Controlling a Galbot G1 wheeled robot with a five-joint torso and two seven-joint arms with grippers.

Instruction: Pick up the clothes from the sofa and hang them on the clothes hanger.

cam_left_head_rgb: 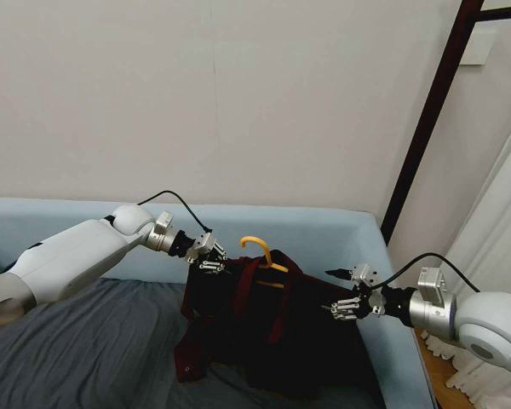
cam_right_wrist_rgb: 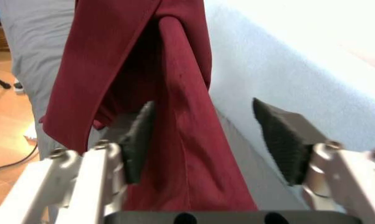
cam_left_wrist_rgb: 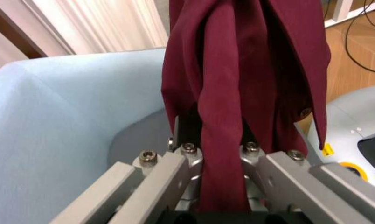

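Right gripper (cam_left_head_rgb: 339, 291) is held raised at the right end of the sofa (cam_left_head_rgb: 60, 341), jaws apart. A fold of the maroon shirt (cam_left_head_rgb: 268, 332) hangs between its pads (cam_right_wrist_rgb: 281, 135); one pad is touched by the cloth, the other is clear of it. Shirt is seen draped on a yellow hanger (cam_left_head_rgb: 257, 249), its lower part resting on the grey seat. Left gripper (cam_left_head_rgb: 209, 257) is clamped on the shirt's left shoulder, just beside the hook. Behind, a dark pole (cam_left_head_rgb: 426, 119) is seen by the wall.
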